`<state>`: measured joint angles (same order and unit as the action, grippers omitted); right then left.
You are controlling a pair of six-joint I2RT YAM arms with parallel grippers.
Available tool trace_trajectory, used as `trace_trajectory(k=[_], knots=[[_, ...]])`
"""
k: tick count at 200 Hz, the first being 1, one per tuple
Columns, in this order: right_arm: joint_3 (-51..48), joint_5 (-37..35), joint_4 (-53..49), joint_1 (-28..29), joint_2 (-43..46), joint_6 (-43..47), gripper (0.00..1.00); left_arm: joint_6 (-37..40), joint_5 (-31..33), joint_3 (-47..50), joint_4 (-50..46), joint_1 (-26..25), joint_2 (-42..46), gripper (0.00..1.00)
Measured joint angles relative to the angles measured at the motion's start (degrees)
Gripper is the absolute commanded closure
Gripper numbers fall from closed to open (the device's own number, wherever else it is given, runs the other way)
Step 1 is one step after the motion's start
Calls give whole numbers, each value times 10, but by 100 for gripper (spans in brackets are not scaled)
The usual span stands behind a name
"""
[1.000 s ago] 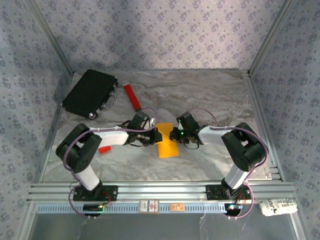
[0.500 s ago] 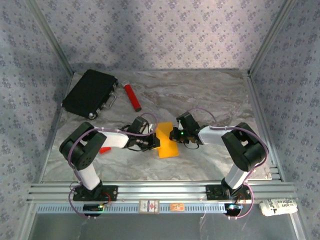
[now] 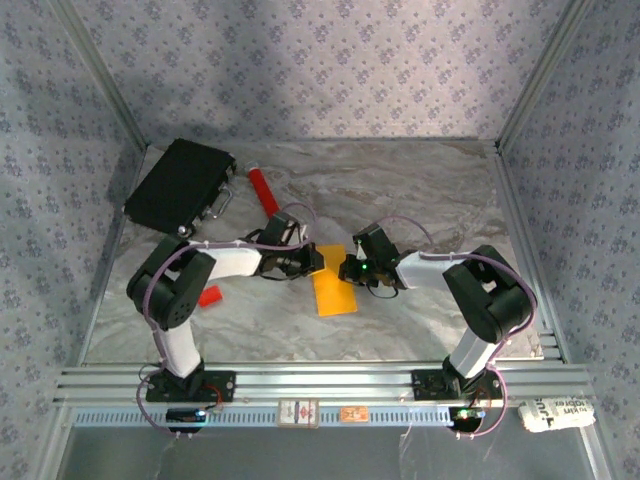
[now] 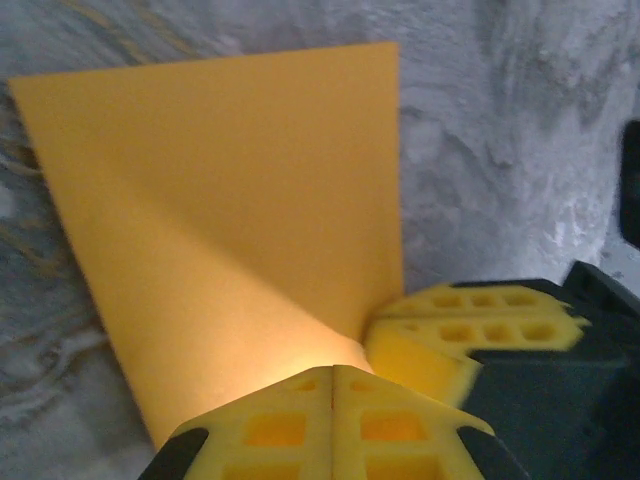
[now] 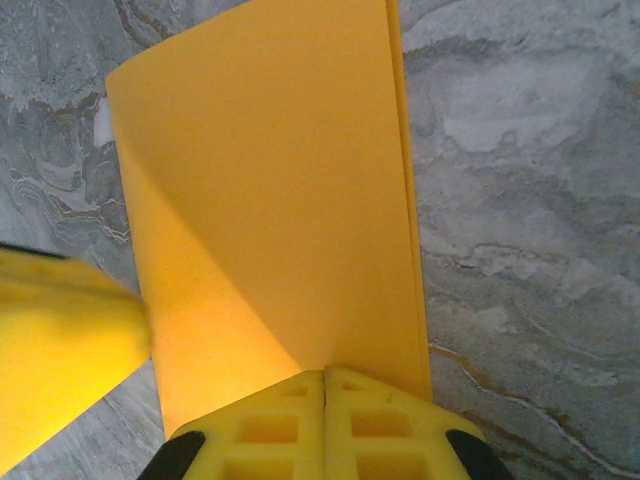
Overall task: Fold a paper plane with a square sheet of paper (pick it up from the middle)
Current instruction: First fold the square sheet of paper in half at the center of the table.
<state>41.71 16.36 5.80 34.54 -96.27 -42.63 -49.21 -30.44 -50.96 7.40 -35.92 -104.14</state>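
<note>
**Q:** Where does the sheet lie, and in what shape?

**A:** You find it at the centre of the marbled table, between the two arms. It is a long rectangle. The right wrist view shows a doubled edge along one long side, so you may judge the half-fold made and its crease still being pressed.

**Q:** How do the fingers stand?

**A:** The left gripper and right gripper each have their jaws closed tight, tips close together at the sheet's far end. Both tips meet the sheet there. Whether either pinches a layer, you cannot tell.

**Q:** What does the next move call for?

**A:** Probably one tip pins the sheet while the other slides on along the folded edge. Keep your pressure light, since thin paper is likely to slide on smooth stone.
</note>
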Motion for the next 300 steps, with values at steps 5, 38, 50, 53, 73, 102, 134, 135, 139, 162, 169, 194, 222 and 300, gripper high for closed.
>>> trace_trajectory(k=[5, 38, 50, 53, 73, 102, 134, 135, 139, 162, 169, 194, 222, 300], knots=[[0, 0, 0, 0, 0, 0, 100, 0, 0, 0, -1, 2, -4, 94], [0, 0, 0, 0, 0, 0, 100, 2, -2, 0, -1, 8, -23, 94], [0, 0, 0, 0, 0, 0, 100, 3, -4, 0, -1, 9, -23, 94], [0, 0, 0, 0, 0, 0, 100, 3, -4, 0, -1, 10, -23, 94], [0, 0, 0, 0, 0, 0, 100, 4, -4, 0, -2, 11, -23, 93], [0, 0, 0, 0, 0, 0, 100, 8, -7, -13, -17, 14, -23, 92], [0, 0, 0, 0, 0, 0, 100, 8, -17, -35, -16, 30, -23, 92], [0, 0, 0, 0, 0, 0, 100, 8, -17, -35, -16, 31, -23, 92], [0, 0, 0, 0, 0, 0, 100, 8, -19, -38, -16, 33, -23, 92], [0, 0, 0, -1, 0, 0, 100, 8, -24, -51, -16, 43, -31, 92], [0, 0, 0, -1, 0, 0, 100, 8, -26, -54, -16, 45, -36, 92], [0, 0, 0, -1, 1, 0, 100, 8, -28, -63, -16, 49, -61, 92], [0, 0, -1, -1, 1, 0, 100, 8, -30, -72, -17, 59, -77, 92], [-7, -1, 2, -2, 6, 1, 100, 7, 6, -128, -60, 86, -101, 92]])
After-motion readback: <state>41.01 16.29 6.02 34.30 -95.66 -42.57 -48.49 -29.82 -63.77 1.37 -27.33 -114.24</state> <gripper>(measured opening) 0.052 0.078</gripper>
